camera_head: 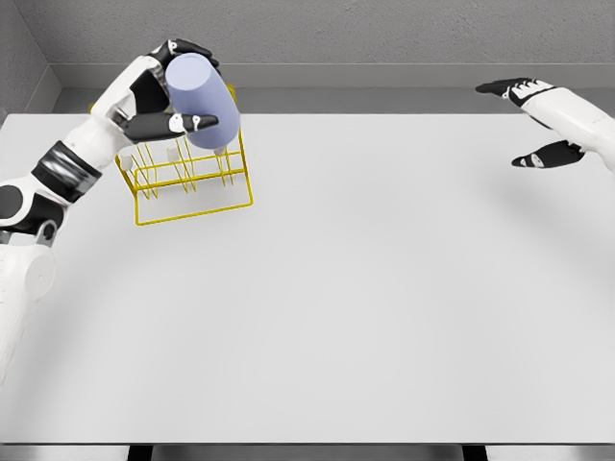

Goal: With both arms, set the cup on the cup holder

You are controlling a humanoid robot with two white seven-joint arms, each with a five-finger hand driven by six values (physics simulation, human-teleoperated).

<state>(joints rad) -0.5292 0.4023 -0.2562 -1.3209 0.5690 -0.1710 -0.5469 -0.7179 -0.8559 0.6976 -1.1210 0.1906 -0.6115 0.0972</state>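
Head view shows your left hand [173,96] at the far left of the table [384,307], wrapped around the cup [202,101] with fingers over the top and thumb across its near side, and holding it just above the yellow wire cup holder [187,178]. The cup is tilted, its closed base facing up and toward you, its mouth pointing down at the pegs. To do this step well, line the mouth up over a single peg before you lower, bring the cup closer to vertical, and descend slowly so the rim does not catch a neighbouring wire or push the light rack along the table. Let go only once the cup appears to hang on its own. Your right hand [543,120] hovers at the far right, well apart, fingers spread and holding nothing. The cup itself is a plain, pale lavender-blue cylinder, smooth and matte, with no handle visible; its lower rim is partly hidden behind your thumb.
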